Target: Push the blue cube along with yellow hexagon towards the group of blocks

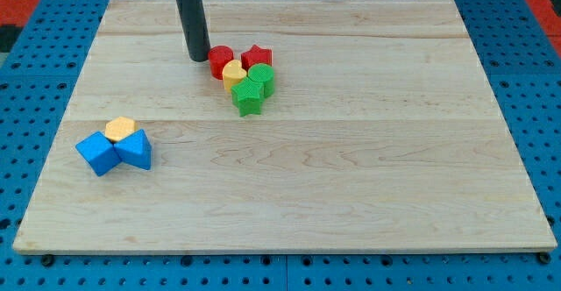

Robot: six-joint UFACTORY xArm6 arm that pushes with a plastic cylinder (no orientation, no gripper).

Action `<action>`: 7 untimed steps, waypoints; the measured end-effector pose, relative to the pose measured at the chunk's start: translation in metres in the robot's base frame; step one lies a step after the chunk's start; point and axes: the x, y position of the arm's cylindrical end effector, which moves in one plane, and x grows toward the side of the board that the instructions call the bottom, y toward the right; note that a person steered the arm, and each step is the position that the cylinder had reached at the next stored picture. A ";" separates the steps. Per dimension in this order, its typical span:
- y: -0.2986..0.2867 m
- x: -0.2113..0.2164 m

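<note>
My tip (pixel 199 58) is sitting just left of the red block (pixel 220 60), no jaws on this tool. The blue cube (pixel 97 153) and yellow hexagon (pixel 120 129) are hugging a second blue block (pixel 135 148) lower left on the wooden tabletop (pixel 368 168), with bare wood lying between them and the cluster: red star (pixel 258 57), yellow heart (pixel 233 72), green pieces (pixel 252 88).

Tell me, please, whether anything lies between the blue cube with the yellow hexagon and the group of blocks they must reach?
Nothing visible does. Bare board lies between the blue cube with the yellow hexagon and the group of blocks toward the view's upper right. My tip rests just left of that group, off the direct line. Another blue block touches the pair.
</note>
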 end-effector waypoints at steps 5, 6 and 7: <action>-0.147 0.107; -0.170 0.149; -0.183 0.189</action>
